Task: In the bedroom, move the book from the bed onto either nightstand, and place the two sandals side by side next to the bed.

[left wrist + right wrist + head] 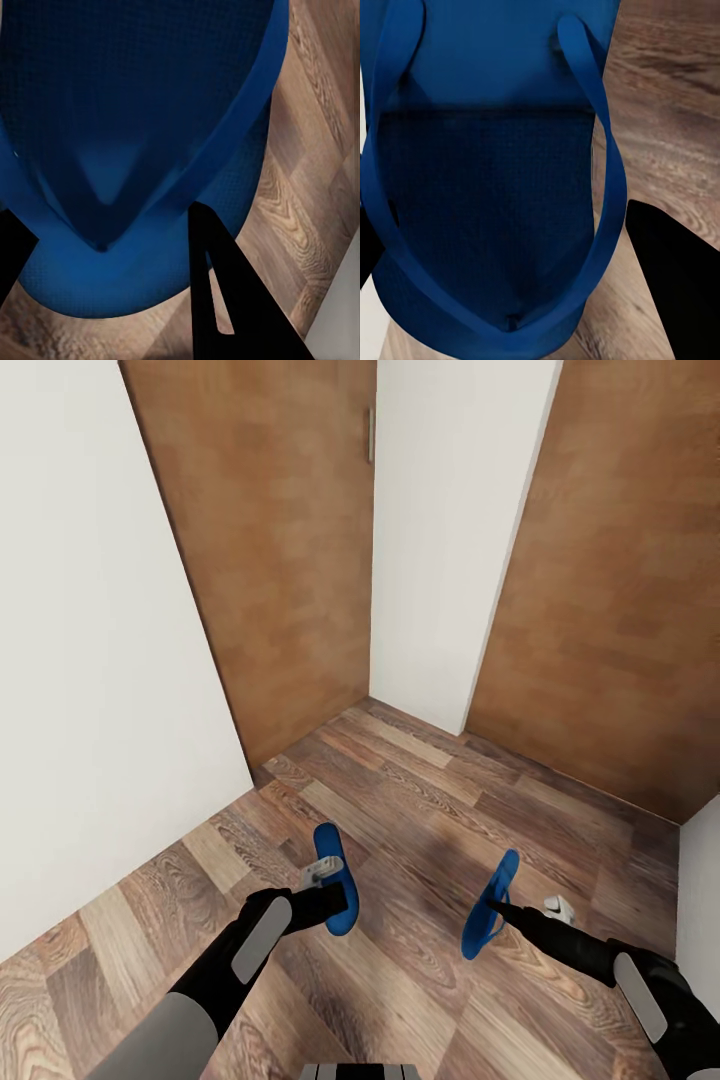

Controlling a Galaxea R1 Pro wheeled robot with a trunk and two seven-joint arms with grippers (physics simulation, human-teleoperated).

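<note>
Each gripper (335,885) (492,908) seemingly holds a plain, unlabelled blue sandal (334,875) (489,905).

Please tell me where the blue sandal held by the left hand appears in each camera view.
Head view: left sandal, lower centre-left, at the left hand.
Left wrist view: the sandal covers most of the picture.
Right wrist view: that is the other sandal.
Shared landmark: the wood floor.

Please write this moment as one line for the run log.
left gripper: holds sandal | right gripper: holds other sandal | place: wood floor, doors
</note>
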